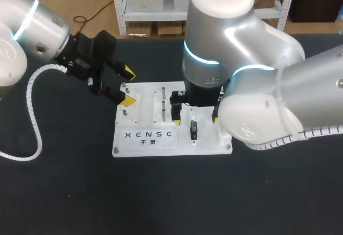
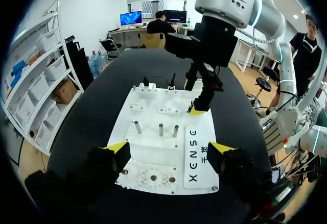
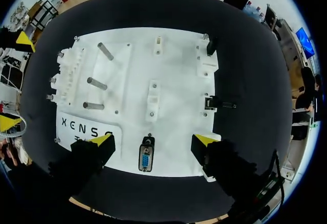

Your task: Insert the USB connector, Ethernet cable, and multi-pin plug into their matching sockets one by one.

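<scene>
My left end effector (image 2: 169, 147) and right end effector (image 3: 153, 140) both gape empty, the right astride the multi-pin plug (image 1: 193, 130) lying mid-frame on the white board (image 1: 146, 118), so its insertion looks undone.

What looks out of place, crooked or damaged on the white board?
Nothing stands out. The white plastic board lies flat on the dark table, its three metal pegs stand upright, and the black multi-pin connector sits square to the board's edge below the open right end effector. No spill or damage shows.
</scene>
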Robot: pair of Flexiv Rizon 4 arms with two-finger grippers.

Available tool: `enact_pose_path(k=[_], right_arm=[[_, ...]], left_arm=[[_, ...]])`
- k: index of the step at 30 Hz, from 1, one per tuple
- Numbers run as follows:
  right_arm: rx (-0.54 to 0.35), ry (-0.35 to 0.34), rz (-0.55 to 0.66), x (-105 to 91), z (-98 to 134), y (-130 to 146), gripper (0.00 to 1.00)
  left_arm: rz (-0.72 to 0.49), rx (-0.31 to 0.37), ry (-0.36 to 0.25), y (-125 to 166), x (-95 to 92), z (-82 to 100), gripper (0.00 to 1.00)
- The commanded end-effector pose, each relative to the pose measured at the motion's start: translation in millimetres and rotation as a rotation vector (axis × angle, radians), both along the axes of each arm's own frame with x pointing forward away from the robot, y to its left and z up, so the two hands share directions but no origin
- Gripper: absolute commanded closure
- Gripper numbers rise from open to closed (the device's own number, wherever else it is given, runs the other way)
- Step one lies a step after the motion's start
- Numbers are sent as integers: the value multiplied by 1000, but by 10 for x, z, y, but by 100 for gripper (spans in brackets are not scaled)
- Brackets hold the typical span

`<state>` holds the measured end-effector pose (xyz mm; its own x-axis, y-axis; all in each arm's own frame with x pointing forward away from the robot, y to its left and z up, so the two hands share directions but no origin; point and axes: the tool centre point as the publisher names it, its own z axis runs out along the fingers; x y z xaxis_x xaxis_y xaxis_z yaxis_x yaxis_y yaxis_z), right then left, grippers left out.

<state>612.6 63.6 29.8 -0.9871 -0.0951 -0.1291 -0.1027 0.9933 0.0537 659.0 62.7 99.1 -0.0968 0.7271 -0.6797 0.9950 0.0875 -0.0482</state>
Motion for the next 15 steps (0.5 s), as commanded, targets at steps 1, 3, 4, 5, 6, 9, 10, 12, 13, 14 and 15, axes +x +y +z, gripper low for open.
enact_pose_path(k=[1, 3, 4, 5, 6, 9, 10, 12, 13, 14, 15], right_arm=[[-8, -5, 4, -86, -1, 32, 0], [-11, -5, 7, -124, -21, 37, 0], [-12, -4, 4, -145, -23, 36, 0], [-12, -4, 2, -157, -25, 35, 0], [-11, -3, 0, -171, -30, 35, 0], [-11, -4, -5, -202, -39, 39, 0], [-12, -4, -7, -204, -44, 39, 0], [-11, -4, -13, -204, -52, 41, 0], [-11, -5, -15, -201, -58, 45, 0], [-12, -7, -19, -198, -62, 49, 9], [-13, -8, -21, -194, -66, 55, 25]], left_arm=[[-2, 4, 3, -4, 12, 0, 0], [-2, 4, 3, -4, 12, 0, 0], [-2, 4, 3, -4, 12, 0, 0], [-2, 4, 3, -4, 12, 0, 0], [-2, 4, 3, -4, 12, 0, 0], [-2, 4, 3, -4, 12, 0, 0], [-2, 4, 3, -4, 12, 0, 0], [-2, 4, 3, -4, 12, 0, 0], [-2, 4, 3, -4, 12, 0, 0], [-2, 4, 3, -4, 12, 0, 0], [-2, 4, 3, -4, 12, 0, 0]])
